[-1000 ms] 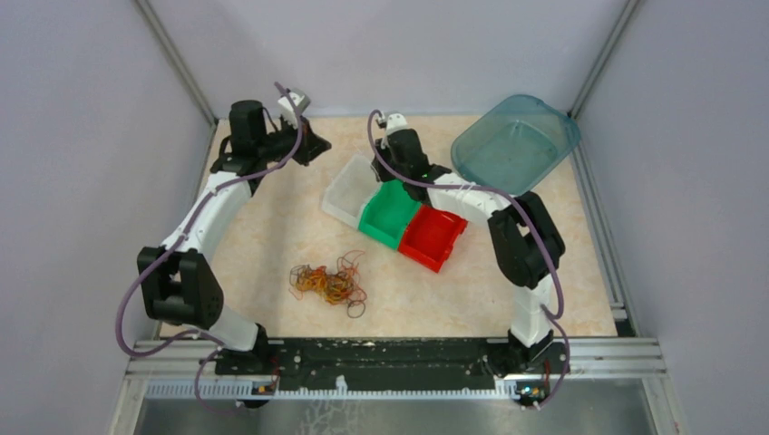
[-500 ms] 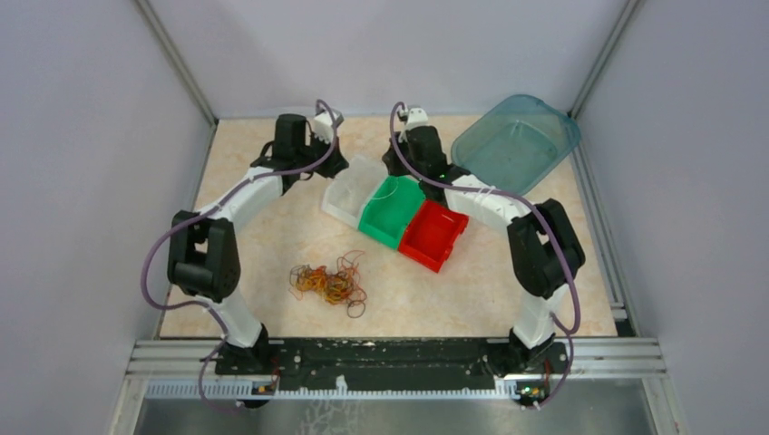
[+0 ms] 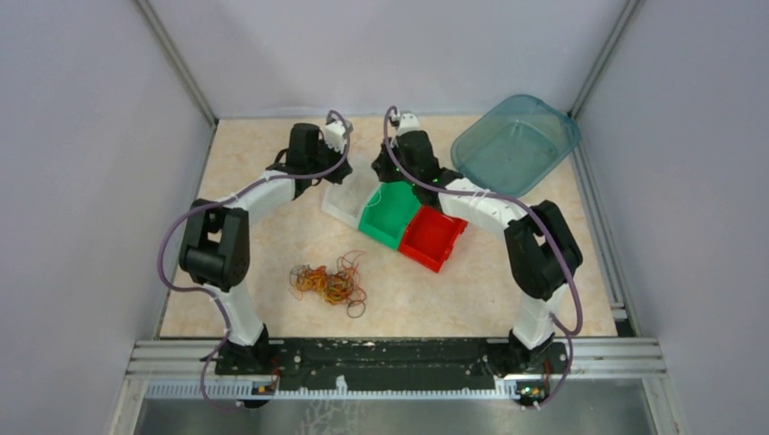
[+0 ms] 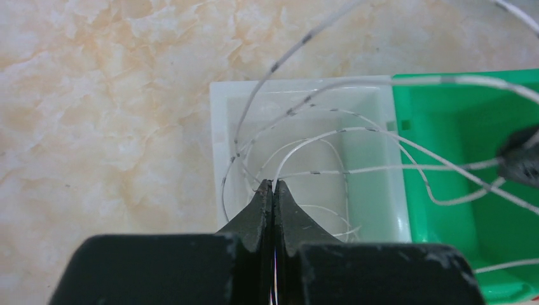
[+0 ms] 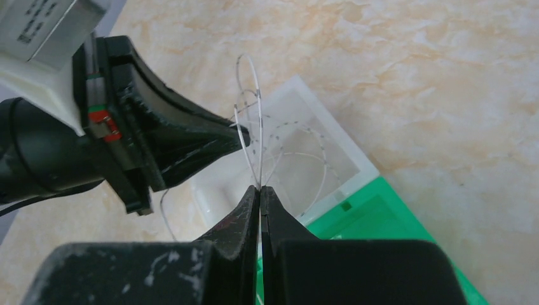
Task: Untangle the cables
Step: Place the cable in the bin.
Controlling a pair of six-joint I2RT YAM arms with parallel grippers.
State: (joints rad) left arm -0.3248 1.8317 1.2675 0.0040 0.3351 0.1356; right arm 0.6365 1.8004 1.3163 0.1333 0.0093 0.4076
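Orange, red, yellow and brown loops make the tangle; it lies loose on the marbled worktop, nearest to the arm bases, at about 7 o'clock from the bins and well apart from both arms. Beyond it three small bins stand touching in a row, the red bin, the green bin and the white bin, and the row runs toward 10 o'clock. Over the white bin the two pincers meet. The left pincer is pressed fully together, with thin white strands coming out at its tips; the right pincer, at 3 o'clock from it, is closed the same way on the same strands. I judge that both pinch them, although the contact is very small to see. Farthest, at 1 o'clock, is a teal tub.

The loops look very light, soft and stretchy; they will probably snag one another and spring back if pulled hard. A free outer bow at the edge of the heap seems the best place to take hold; pull slowly, with the other pincer keeping the rest down.
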